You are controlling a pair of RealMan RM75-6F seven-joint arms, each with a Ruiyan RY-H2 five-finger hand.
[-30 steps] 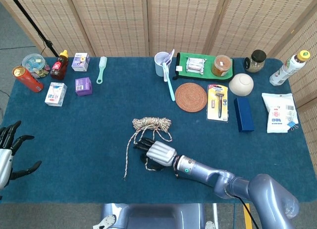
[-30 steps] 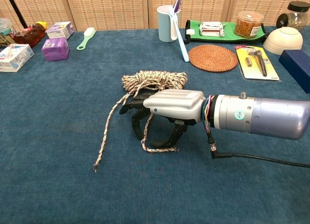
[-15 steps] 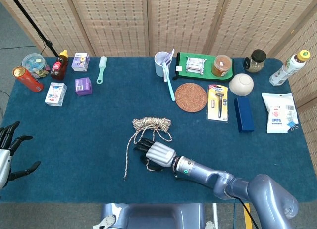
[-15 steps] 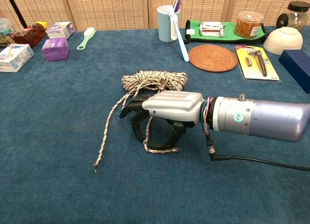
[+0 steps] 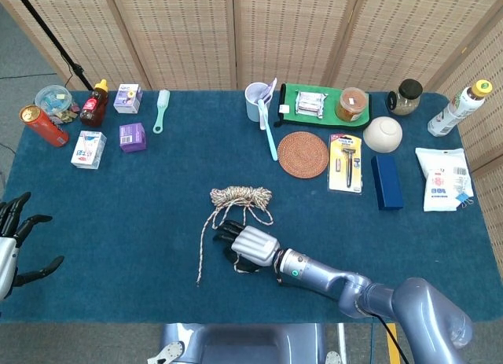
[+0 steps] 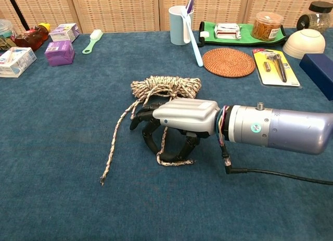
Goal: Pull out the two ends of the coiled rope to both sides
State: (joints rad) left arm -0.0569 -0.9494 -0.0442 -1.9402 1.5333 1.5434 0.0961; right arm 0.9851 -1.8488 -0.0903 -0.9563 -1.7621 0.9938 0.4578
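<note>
The coiled rope (image 5: 240, 196) (image 6: 165, 86) lies mid-table, a speckled beige bundle. One loose end (image 5: 199, 277) (image 6: 103, 177) trails toward the front left. The other strand (image 6: 176, 161) runs from the coil under my right hand (image 5: 250, 245) (image 6: 179, 116), whose dark fingers (image 6: 151, 139) and thumb curl down around it at the cloth. My left hand (image 5: 17, 237) hangs at the table's left edge, far from the rope, with its fingers spread and nothing in them; only the head view shows it.
At the back stand a white cup (image 5: 257, 101) with a toothbrush, a green tray (image 5: 289, 92), a round woven coaster (image 5: 303, 154), a razor pack (image 5: 345, 162) and a blue box (image 5: 387, 182). Small boxes (image 5: 132, 136), a bottle and a can (image 5: 42, 125) sit at the back left.
My right hand's fingers have curled a little tighter around the strand, and the rope's loop beneath it has shifted slightly. The left hand has barely moved.
</note>
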